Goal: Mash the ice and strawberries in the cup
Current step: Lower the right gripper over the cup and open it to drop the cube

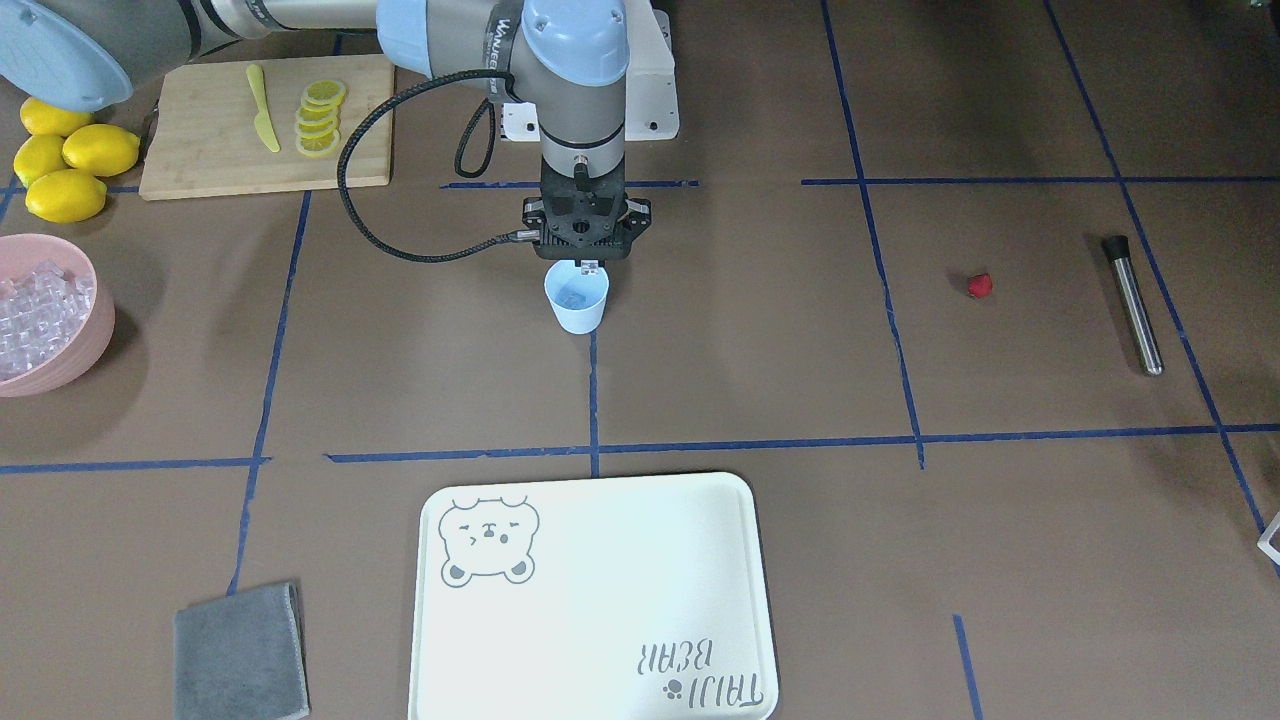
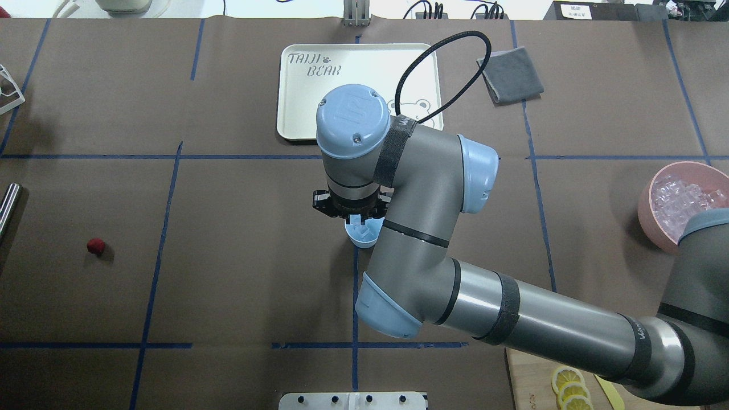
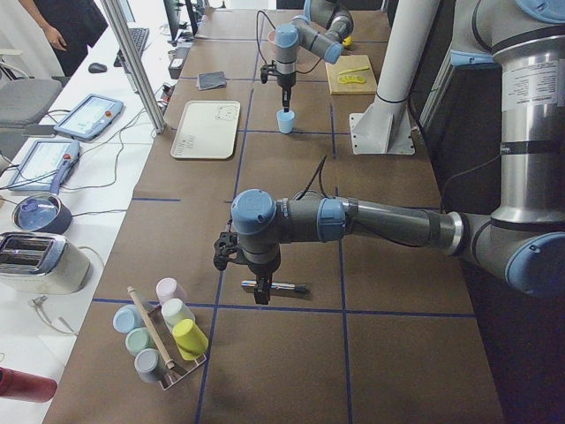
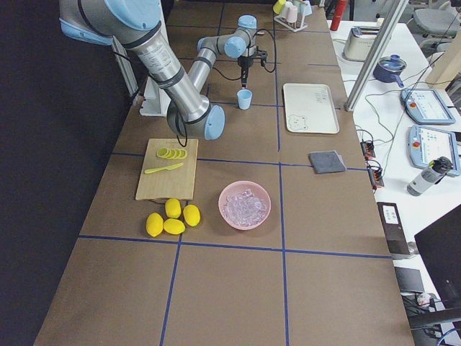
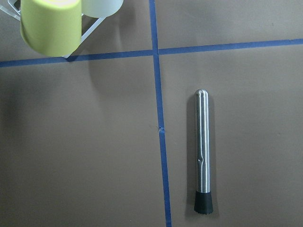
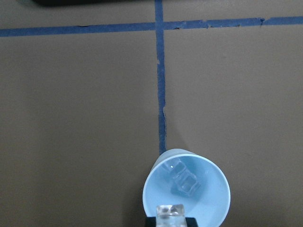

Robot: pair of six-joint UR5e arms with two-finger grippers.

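Note:
The pale blue cup [image 1: 577, 305] stands upright at the table's middle, with ice cubes [image 6: 184, 182] at its bottom. My right gripper [image 1: 588, 264] hangs straight over the cup's mouth, shut on one clear ice cube [image 6: 171, 210]. More ice [image 1: 35, 305] fills the pink bowl [image 1: 98, 325]. The red strawberry [image 1: 980, 285] lies alone on the table, far from the cup. My left gripper [image 3: 259, 290] hovers over a steel muddler [image 5: 202, 151]; it is open.
A white tray [image 1: 600, 600] and a grey cloth [image 1: 240, 655] lie beyond the cup. Lemons [image 1: 65, 160] and a cutting board [image 1: 220, 150] with lemon slices and a yellow knife sit near the bowl. A rack of cups [image 3: 163, 340] stands by the muddler.

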